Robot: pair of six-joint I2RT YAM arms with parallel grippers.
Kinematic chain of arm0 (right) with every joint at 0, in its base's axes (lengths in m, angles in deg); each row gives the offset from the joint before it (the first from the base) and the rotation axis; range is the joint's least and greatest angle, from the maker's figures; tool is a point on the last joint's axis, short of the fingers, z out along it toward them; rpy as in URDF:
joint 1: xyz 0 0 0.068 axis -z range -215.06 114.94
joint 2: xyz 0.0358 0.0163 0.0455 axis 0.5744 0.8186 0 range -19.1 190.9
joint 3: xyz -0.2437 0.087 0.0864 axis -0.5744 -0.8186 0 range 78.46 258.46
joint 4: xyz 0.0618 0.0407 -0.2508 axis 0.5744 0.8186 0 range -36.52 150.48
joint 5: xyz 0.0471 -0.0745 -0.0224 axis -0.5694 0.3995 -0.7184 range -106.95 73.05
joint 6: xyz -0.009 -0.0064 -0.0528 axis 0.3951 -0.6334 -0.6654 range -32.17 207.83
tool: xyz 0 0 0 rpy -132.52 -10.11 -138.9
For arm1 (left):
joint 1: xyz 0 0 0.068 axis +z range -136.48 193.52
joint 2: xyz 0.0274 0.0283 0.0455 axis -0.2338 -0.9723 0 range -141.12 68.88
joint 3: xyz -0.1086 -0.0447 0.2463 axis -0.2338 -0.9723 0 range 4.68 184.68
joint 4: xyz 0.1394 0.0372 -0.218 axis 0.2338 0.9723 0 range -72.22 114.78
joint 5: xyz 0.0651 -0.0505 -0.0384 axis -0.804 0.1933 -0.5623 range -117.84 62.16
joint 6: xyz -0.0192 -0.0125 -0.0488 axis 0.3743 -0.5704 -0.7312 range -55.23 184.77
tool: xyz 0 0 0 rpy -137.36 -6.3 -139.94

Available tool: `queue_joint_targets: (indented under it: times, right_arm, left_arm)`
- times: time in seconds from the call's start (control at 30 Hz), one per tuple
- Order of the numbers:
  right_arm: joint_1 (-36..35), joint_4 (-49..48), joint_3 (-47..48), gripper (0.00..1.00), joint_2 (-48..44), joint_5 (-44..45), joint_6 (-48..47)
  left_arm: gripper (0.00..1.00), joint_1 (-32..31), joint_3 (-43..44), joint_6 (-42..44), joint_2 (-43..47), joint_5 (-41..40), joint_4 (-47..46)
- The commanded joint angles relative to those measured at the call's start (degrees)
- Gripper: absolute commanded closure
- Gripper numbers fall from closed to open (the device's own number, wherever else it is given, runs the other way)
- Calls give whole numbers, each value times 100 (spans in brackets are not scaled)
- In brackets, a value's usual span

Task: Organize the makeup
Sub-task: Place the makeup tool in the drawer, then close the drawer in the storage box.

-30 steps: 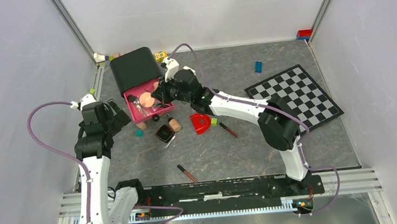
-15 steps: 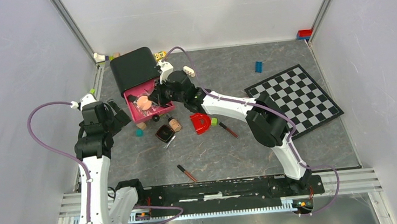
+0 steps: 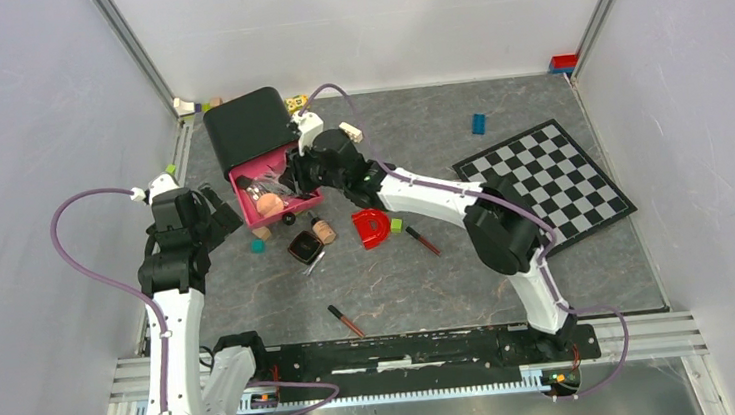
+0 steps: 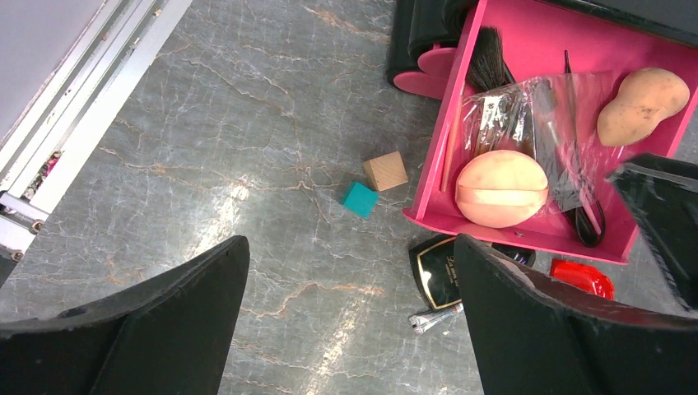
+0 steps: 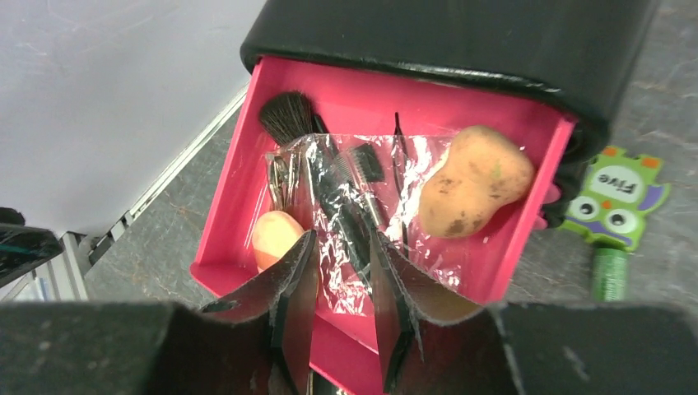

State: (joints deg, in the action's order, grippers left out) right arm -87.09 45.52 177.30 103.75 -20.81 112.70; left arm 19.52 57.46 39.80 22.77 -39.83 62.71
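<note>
Grey marble tabletop, pink drawer (image 3: 245, 198) upper left, sponge (image 4: 502, 188) inside. Right gripper (image 5: 342, 239) hovers over drawer, fingers slightly parted, empty. Left gripper (image 4: 350, 247) spread wide. Compact (image 3: 304, 245) sits just below drawer, right arm nearer.

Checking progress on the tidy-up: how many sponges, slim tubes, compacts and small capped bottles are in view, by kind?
Peach sponges: 2, both in the pink drawer
Slim dark tubes: 2, both on the table
Square black compact: 1, on the table
Beige black-capped bottle: 1, on the table
Total: 6
</note>
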Motion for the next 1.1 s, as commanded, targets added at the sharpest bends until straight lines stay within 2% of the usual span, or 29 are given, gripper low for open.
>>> queue_joint_targets:
  times: [0.0,0.23,0.53,0.87,1.07]
  right_arm:
    - [-22,-133,-436,64,-1046,351,-640]
    - [-48,-144,-1666,64,-1864,403,-579]
    - [-239,-880,-3016,60,-2194,75,1086]
    - [-435,-1500,-2798,44,-1520,-113,1550]
    - [-442,-1785,-2596,43,-1165,122,1658]
  left_arm:
    - [0,10,44,80,15,-90,-114]
    - [0,6,48,81,31,-130,-116]
    - [0,6,40,80,27,-118,-123]
    - [0,6,40,80,32,-95,-129]
    - [0,6,40,80,40,-95,-129]
